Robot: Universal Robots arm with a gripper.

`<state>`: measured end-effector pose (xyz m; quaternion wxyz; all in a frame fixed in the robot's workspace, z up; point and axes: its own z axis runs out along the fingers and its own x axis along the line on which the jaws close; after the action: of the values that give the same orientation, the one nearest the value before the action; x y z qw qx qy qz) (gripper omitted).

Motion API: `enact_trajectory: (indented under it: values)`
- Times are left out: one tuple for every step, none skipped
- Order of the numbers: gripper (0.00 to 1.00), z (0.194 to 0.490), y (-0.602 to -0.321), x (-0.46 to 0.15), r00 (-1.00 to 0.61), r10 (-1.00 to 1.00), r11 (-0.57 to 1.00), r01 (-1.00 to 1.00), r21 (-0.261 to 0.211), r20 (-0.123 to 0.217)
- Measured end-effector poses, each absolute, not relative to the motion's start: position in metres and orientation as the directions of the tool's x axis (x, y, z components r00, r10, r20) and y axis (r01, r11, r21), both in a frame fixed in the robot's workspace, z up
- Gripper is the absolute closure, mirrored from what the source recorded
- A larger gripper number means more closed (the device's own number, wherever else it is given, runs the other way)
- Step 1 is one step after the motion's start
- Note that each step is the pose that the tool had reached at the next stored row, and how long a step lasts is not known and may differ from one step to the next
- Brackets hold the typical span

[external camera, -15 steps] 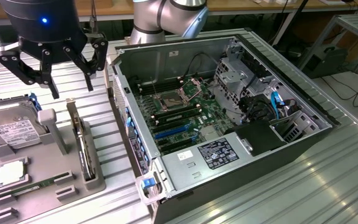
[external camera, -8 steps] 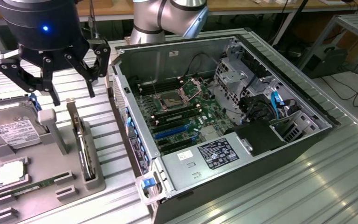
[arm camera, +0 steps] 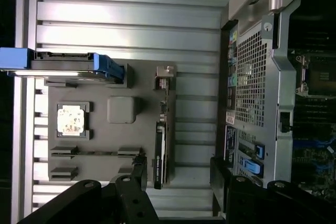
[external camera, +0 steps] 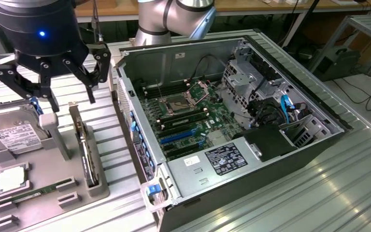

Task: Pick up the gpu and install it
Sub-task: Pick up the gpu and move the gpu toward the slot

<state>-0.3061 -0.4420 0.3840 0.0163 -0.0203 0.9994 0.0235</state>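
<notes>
The gpu (external camera: 85, 145) stands on its long edge in a slot of the grey holder tray (external camera: 98, 191), at the exterior view's left beside the open PC case (external camera: 172, 58). In the wrist view the gpu (arm camera: 160, 150) is a thin dark card with its silver bracket end (arm camera: 165, 77) farther off. My black gripper (external camera: 69, 99) hangs open above the card's far end, touching nothing. Its two fingertips (arm camera: 139, 174) straddle the card with a wide gap, and the gripper (arm camera: 178, 177) holds nothing. The motherboard (external camera: 185, 121) lies bare inside the case, with blue slots (external camera: 176, 137).
On the same tray sit a hard drive (external camera: 15, 135) with a white label, a processor chip (external camera: 11, 179) and a thin green RAM stick (external camera: 37, 191). The case wall (arm camera: 252, 77) rises close beside the tray. Ribbed metal table (external camera: 314, 193) surrounds everything.
</notes>
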Motion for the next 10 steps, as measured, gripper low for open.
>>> enact_trajectory:
  values:
    - [0.4, 0.3836, -0.4421, -0.307, -0.999, -0.04, 0.998, -0.041, 0.046, -0.033]
    - [0.4, 0.3832, -0.4421, -0.3075, -0.999, -0.04, 0.998, -0.041, 0.046, -0.033]
    - [0.4, 0.3829, -0.442, -0.308, -0.999, -0.04, 0.998, -0.041, 0.046, -0.033]
    - [0.4, 0.3825, -0.4421, -0.3084, -0.999, -0.04, 0.998, -0.041, 0.046, -0.034]
    - [0.4, 0.3822, -0.4421, -0.3088, -0.999, -0.04, 0.998, -0.041, 0.046, -0.034]
    - [0.4, 0.3819, -0.4421, -0.3093, -0.999, -0.04, 0.998, -0.041, 0.046, -0.033]
    - [0.4, 0.3815, -0.4421, -0.3097, -0.999, -0.04, 0.998, -0.042, 0.046, -0.033]
    - [0.4, 0.381, -0.4421, -0.31, -0.999, -0.04, 0.998, -0.042, 0.046, -0.033]
    - [0.4, 0.3802, -0.4421, -0.3104, -0.999, -0.04, 0.998, -0.042, 0.046, -0.033]
    - [0.4, 0.3791, -0.4421, -0.3108, -0.999, -0.04, 0.998, -0.042, 0.046, -0.033]
